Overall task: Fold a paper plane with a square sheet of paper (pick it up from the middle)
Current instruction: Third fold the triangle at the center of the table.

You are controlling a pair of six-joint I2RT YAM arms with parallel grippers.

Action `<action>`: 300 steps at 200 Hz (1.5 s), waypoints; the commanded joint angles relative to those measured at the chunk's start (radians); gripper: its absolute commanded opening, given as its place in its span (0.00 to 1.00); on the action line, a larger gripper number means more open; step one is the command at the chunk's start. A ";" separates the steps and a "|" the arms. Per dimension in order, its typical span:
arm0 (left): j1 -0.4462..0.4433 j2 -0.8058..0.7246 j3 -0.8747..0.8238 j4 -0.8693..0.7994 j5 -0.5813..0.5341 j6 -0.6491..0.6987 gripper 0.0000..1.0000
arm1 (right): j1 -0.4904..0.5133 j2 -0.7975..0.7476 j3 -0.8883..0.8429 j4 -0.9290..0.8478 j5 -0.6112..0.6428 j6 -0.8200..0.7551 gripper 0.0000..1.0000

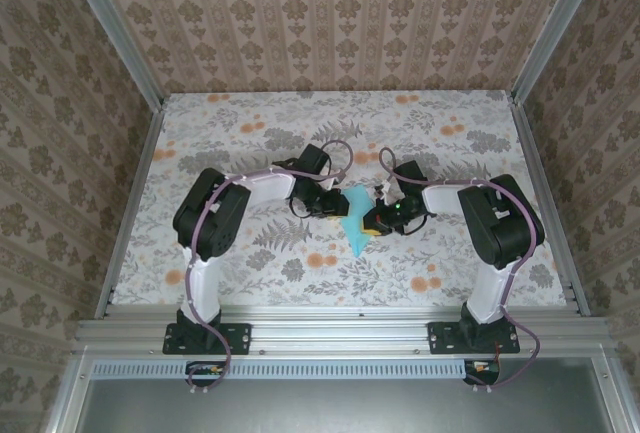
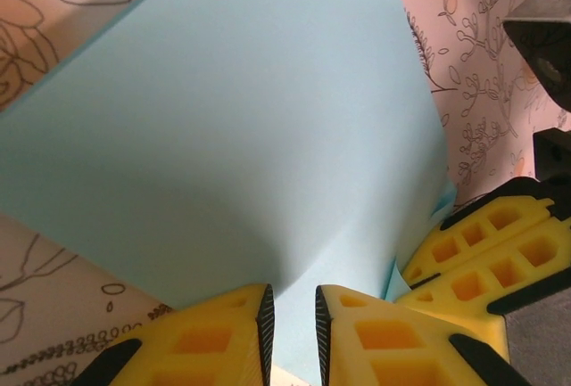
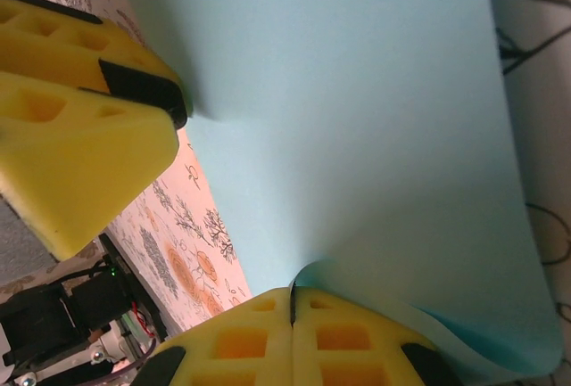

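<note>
The square sheet of paper (image 1: pixel 355 231) is light turquoise and looks narrow and pointed toward the near edge, lying mid-table between both grippers. My right gripper (image 1: pixel 376 221) is shut, its yellow jaws pinching a curled edge of the sheet (image 3: pixel 357 119) in the right wrist view (image 3: pixel 292 301). My left gripper (image 1: pixel 338 211) is at the sheet's other side; its jaws (image 2: pixel 294 315) stand a narrow gap apart, with the sheet (image 2: pixel 250 136) showing through the gap. The right gripper's fingers (image 2: pixel 482 252) sit close at the sheet's right edge. The paper plane is not finished yet.
The floral tabletop (image 1: pixel 250 143) stretches round the sheet, with metal rails along its sides and near edge (image 1: pixel 340 331). Patterned walls enclose the back and sides. The left gripper's fingers (image 3: pixel 80 136) are close beside the right one.
</note>
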 commanded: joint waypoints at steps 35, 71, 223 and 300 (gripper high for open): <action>0.010 0.054 0.018 -0.032 0.008 0.042 0.23 | 0.028 -0.002 0.037 -0.040 0.014 -0.012 0.00; 0.010 0.063 0.010 -0.023 0.012 0.041 0.23 | 0.045 0.007 0.056 -0.042 0.017 -0.005 0.00; 0.011 0.075 -0.019 0.001 0.022 0.042 0.23 | 0.072 0.051 0.079 0.017 0.026 0.057 0.00; 0.010 0.079 -0.020 -0.005 0.027 0.045 0.23 | 0.074 0.067 0.081 0.047 0.017 0.073 0.00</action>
